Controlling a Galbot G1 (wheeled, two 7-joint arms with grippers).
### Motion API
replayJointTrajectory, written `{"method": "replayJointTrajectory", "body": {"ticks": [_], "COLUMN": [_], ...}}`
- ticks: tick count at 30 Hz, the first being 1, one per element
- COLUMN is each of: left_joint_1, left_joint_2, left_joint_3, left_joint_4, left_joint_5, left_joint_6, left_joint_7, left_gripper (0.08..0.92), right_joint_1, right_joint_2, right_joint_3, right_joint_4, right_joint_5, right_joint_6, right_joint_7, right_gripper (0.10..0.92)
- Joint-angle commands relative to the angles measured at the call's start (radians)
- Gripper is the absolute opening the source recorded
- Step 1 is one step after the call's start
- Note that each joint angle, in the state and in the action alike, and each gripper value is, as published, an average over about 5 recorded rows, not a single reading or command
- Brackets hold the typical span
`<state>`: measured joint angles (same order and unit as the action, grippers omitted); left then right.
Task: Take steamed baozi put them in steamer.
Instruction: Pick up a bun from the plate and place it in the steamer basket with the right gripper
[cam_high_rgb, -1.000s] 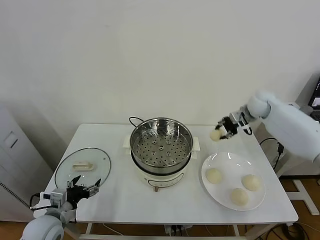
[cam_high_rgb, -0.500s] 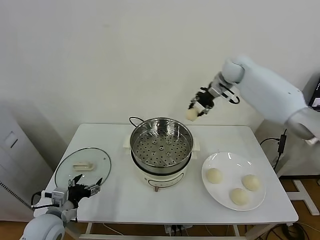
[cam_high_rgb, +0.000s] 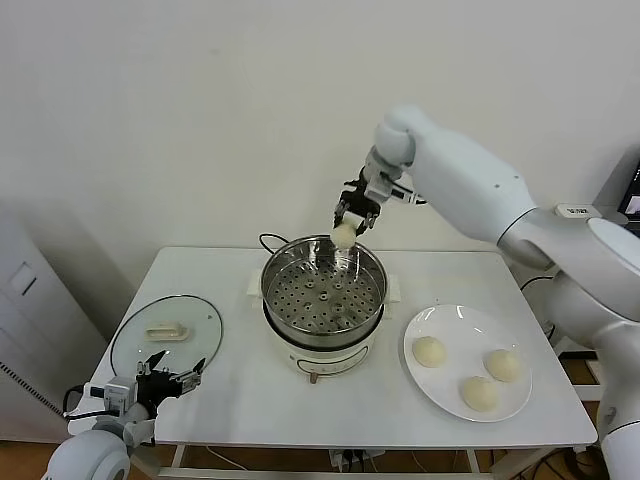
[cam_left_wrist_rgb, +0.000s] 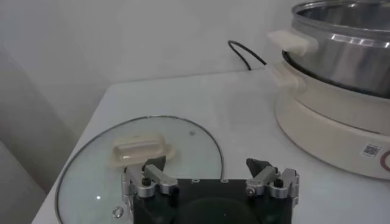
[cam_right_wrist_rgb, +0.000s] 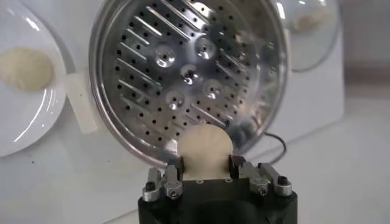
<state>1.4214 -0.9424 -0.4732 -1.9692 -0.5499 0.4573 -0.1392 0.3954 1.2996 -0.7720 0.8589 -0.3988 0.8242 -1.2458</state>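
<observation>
So I've got the right gripper (cam_high_rgb: 349, 226) clamped on one baozi (cam_high_rgb: 343, 235) above the steamer (cam_high_rgb: 323, 290), tray empty, three left on the plate (cam_high_rgb: 447, 368), left gripper (cam_high_rgb: 170, 378) open near the lid (cam_high_rgb: 165, 333).

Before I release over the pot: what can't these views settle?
- Height of the held baozi above the steamer tray: neither view settles it.
- Right wrist view: part of the steamer hidden behind the bun.
- Right wrist view: plate cut by the edge, one bun visible.
</observation>
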Motion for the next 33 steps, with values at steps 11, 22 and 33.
{"method": "replayJointTrajectory", "body": {"ticks": [11,22,33], "left_joint_1": [-0.001,0.002,0.005], "left_joint_2": [-0.003,-0.005,-0.006], "left_joint_3": [0.001,0.0,-0.006], "left_joint_4": [0.0,-0.001,-0.002], "left_joint_5": [0.0,0.0,0.0], "left_joint_6": [0.001,0.0,-0.002], "left_joint_7": [-0.001,0.0,0.0], "left_gripper": [0.823,0.823,0.823], "right_joint_1": [-0.194,-0.224,-0.18], "right_joint_2": [0.096,0.13,0.095], "right_joint_3": [0.119,0.185,0.154], "right_joint_4": [0.004,-0.042,-0.025], "right_joint_5": [-0.352,-0.457,-0.344], "right_joint_6": [0.049,0.049,0.049], "right_joint_7": [0.035,0.087,0.109], "right_gripper": [0.475,0.475,0.737]}}
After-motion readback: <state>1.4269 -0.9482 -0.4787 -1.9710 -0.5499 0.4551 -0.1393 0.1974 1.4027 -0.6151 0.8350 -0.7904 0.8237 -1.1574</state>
